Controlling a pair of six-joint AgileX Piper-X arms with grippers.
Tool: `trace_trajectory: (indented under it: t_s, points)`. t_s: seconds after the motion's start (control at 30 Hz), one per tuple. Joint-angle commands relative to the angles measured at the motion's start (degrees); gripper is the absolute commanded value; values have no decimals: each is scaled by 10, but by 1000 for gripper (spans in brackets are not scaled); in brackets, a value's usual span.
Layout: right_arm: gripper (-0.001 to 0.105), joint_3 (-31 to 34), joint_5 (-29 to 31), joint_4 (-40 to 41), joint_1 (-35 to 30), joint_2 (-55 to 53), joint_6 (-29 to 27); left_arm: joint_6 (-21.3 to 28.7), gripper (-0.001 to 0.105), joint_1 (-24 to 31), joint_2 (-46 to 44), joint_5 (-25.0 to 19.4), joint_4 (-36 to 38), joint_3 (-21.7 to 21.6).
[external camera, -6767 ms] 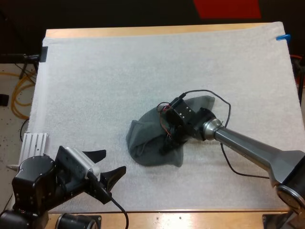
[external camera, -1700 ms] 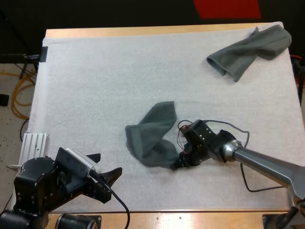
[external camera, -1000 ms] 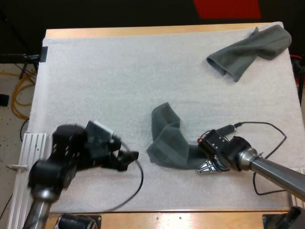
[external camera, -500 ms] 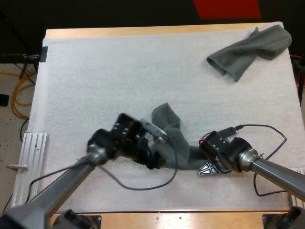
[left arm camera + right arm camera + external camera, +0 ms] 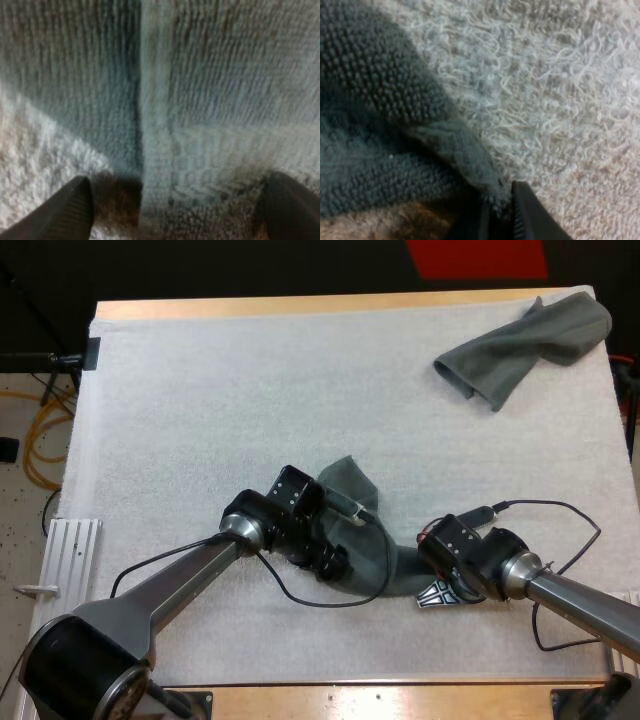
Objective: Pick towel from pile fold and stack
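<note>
Two towels: near towel pinched by right fingers; left fingers apart over it; far towel crumpled.

White mat over a wooden table; beside it at left, yellow cables and, apparently, a ribbed metal plate.
</note>
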Motion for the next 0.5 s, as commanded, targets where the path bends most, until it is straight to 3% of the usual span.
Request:
trace_trajectory:
  t_s: [0.0, 0.17, 0.2, 0.3, 0.37, 0.47]
  points:
    - [0, 2, -10, 8, -1, -3, -3, -3, 65, -2, -2, -5, 11, -4]
    - [0, 2, -10, 5, -1, -3, -3, -12, 45, -2, -5, -13, 20, -6]
    - [0, 2, -10, 5, -1, -3, -3, -16, 33, -2, -5, -13, 32, -13]
    - [0, 2, -10, 5, -1, -3, -3, -16, 18, -2, -5, -13, 49, -25]
    - [0, 2, -10, 5, -1, -3, -3, -16, 2, -2, -10, -13, 60, -31]
    - [0, 2, -10, 5, -1, -3, -3, -16, 0, -2, -29, -13, 69, -31]
